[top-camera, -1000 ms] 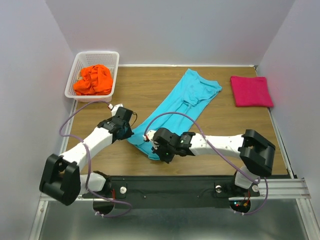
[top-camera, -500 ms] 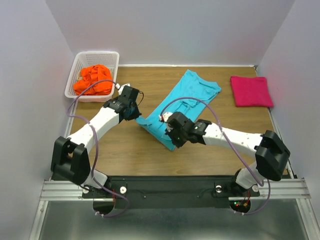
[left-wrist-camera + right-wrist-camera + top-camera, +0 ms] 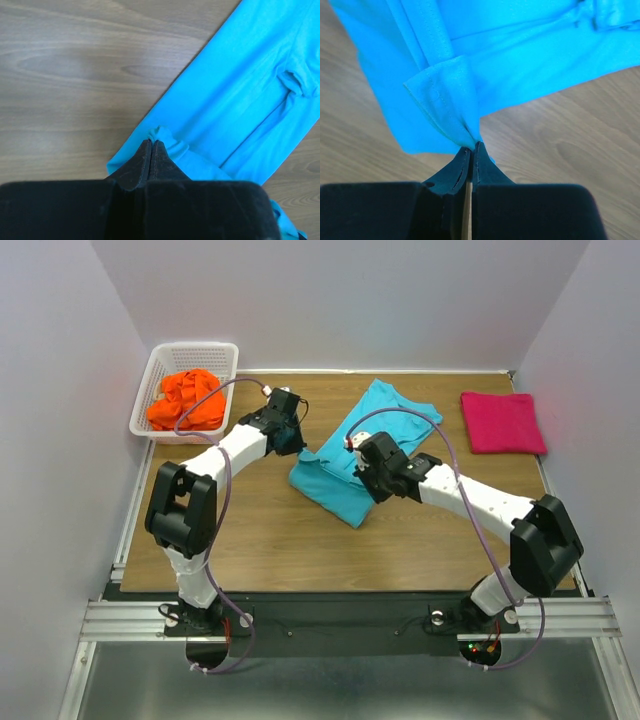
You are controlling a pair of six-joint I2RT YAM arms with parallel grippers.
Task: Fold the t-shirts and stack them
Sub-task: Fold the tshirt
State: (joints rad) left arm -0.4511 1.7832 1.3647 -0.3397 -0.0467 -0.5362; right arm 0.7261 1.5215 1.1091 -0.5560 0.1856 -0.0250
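basket (image 3: pixel 160 358) far-L corner of table (image 3: pixel 250 530) | tee 1 (image 3: pixel 186 400) in basket | tee 2 (image 3: pixel 385 415) table ctr, R of basket | tee 3 (image 3: pixel 502 422) far R, apart from tee 2 | L gripper (image 3: pixel 151 142) at tee 2 L edge, R gripper (image 3: pixel 471 145) to its R

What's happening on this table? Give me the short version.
Both arms are folding the turquoise shirt in the middle of the table. The left end effector and the right end effector are each shut on a pinch of its edge, and the cloth is doubled over itself. The pink shirt lies folded at the far right; the orange shirt sits crumpled in the white basket.
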